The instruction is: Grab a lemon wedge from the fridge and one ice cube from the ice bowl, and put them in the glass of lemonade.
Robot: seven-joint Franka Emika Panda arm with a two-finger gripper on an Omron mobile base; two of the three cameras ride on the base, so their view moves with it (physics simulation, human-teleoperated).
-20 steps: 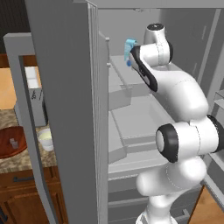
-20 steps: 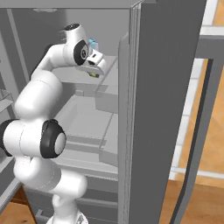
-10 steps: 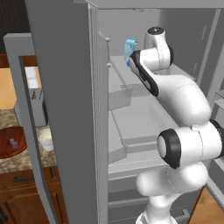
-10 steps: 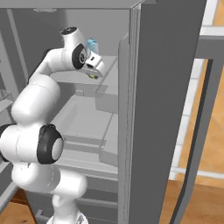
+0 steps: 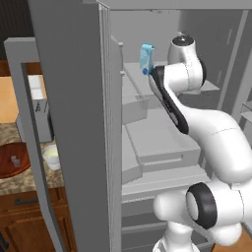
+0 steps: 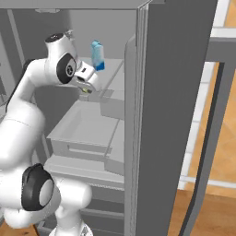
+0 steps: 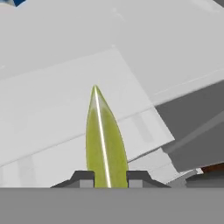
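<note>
grip: two-finger gripper [image 7: 106, 177] clamped narrow on the tiny yellow-green lemon wedge [image 7: 105, 140] — wedge stands edge-on between the two dark tips, point away from the hand
wedge location: inside the tall grey steel fridge [image 5: 74, 98], lifted off the pale grey shelf [image 7: 65, 109], near the light-blue carton [image 6: 97, 55]; in the right base view a small yellowish bit shows at the gripper [image 6: 85, 90]
risk 1: hold looks thin, only the wedge's base between the tips — a quick swing out could let it twist or slip down onto the shelves
risk 2: open fridge door [image 6: 179, 106] stands close beside the arm; a wide exit arc could clip its edge or knock the carton
risk 3: lower grey drawer [image 6: 83, 131] sits under the hand — a dropped wedge would probably land there, hard to re-grab
ice bowl: wide reddish-brown wooden bowl [image 5: 6, 165] on the speckled counter [image 5: 29, 179], holds the small pale grey ice cube [image 5: 15, 161]; exact cube count too small to tell
glass: small whitish translucent cup of lemonade [image 5: 51, 157] just beside the bowl, pale liquid in it, no wedge or ice inside that I can tell
stage: wedge in hand, neither item delivered yet
</note>
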